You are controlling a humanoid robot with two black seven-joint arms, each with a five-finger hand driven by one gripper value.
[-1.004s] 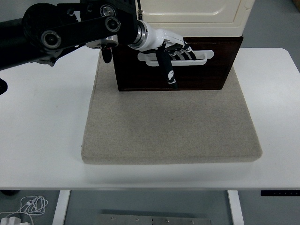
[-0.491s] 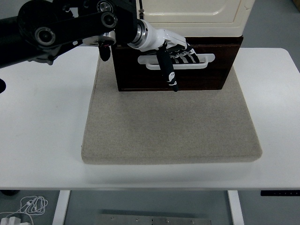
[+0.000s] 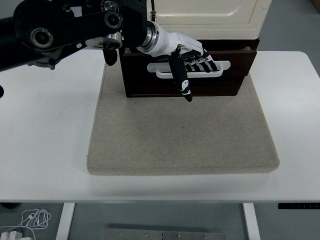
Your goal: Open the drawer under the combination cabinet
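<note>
A cream cabinet (image 3: pixel 207 12) stands at the back of a grey mat, with a dark brown drawer (image 3: pixel 210 82) under it. The drawer front carries a white bar handle (image 3: pixel 220 70). The drawer stands pulled out a little, its top edge showing in front of the cabinet. My left hand (image 3: pixel 192 60), white with black fingers, comes in from the left and is curled over the handle from above, fingers hooked behind the bar and thumb hanging down in front of the drawer face. The right hand is out of view.
The grey mat (image 3: pixel 182 135) covers the middle of the white table (image 3: pixel 45 135). My black left arm (image 3: pixel 65 30) crosses the upper left. A cable lies on the floor at the lower left (image 3: pixel 30 220).
The left hand has drawn the handle toward me. The drawer front has come forward a little, and a gap now shows at its top.
</note>
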